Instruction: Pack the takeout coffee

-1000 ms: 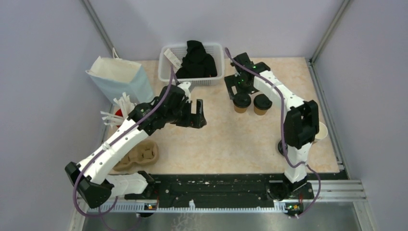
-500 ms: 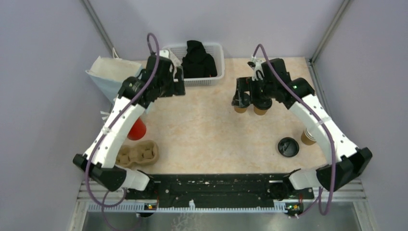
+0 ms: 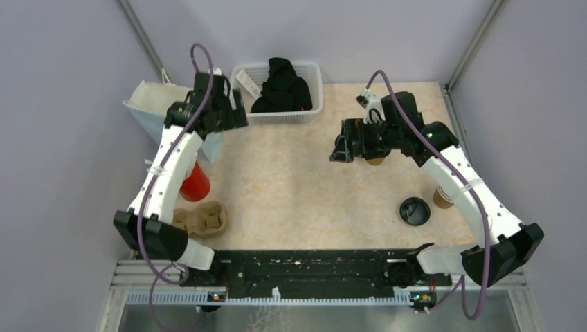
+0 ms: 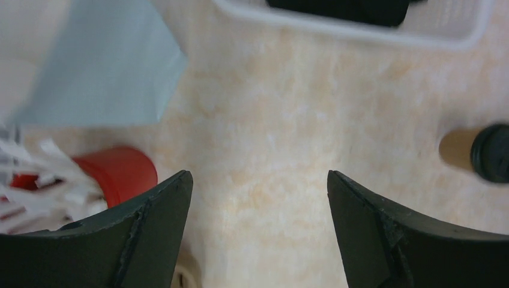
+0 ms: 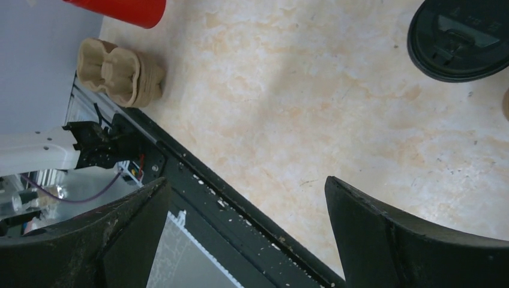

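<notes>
One takeout coffee [image 4: 459, 149], a brown kraft cup with a black lid, shows at the right edge of the left wrist view. In the top view only a brown sliver of a cup [image 3: 374, 161] shows under my right wrist; the rest is hidden. My right gripper [image 3: 340, 149] hangs open and empty above that spot; its wrist view [image 5: 247, 186] looks at the table's near edge. My left gripper [image 3: 232, 115] is open and empty beside the pale blue paper bag [image 3: 166, 109], high above the table [image 4: 258, 180].
A white basket [image 3: 313, 76] with black cloth stands at the back. A red cup [image 3: 196, 184] of white straws and a brown cup carrier [image 3: 205, 219] are at the left. A loose black lid [image 3: 414, 211] and an open kraft cup [image 3: 443, 196] are at the right.
My left gripper has moved back and left, from mid-table to beside the paper bag. My right arm has swung out and its wrist now covers the two lidded cups.
</notes>
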{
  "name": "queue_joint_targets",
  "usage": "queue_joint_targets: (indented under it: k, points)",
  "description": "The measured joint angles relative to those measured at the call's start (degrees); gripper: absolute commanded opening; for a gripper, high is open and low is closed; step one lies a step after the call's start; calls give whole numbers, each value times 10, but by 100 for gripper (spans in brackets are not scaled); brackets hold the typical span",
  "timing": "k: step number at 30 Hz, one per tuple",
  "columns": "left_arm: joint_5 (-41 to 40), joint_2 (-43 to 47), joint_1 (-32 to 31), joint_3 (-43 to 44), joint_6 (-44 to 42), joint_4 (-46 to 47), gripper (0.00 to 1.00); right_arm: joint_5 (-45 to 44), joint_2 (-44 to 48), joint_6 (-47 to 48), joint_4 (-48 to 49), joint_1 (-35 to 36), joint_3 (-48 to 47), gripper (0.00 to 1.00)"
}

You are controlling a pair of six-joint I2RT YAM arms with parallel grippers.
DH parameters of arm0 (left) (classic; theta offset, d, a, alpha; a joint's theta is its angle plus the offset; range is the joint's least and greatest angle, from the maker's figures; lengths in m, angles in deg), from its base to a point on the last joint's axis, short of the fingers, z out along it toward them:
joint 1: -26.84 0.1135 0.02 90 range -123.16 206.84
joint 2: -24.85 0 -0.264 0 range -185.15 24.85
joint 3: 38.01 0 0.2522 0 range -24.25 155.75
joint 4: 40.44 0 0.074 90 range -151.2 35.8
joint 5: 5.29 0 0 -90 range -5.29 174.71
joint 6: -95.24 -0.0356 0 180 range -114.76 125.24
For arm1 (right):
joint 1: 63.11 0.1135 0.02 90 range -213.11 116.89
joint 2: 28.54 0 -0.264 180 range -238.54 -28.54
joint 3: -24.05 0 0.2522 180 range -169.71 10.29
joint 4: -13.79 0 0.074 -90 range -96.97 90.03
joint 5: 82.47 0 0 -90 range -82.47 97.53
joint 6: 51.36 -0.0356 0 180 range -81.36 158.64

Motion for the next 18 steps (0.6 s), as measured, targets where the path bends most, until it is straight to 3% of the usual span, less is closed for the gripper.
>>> queue_joint_targets:
  k: [4,8,15,18]
  points:
    - [61,112,-1,-172,50,-37,85,29,-11,-9,32,0,31,99]
    - [79,181,-2,-289,99,-104,81,55,-23,-14,72,0,55,99]
    - [76,159,15,-395,126,-141,53,91,-24,-23,121,0,93,98]
    - [72,135,20,-417,118,-141,45,96,-24,-22,127,0,102,98]
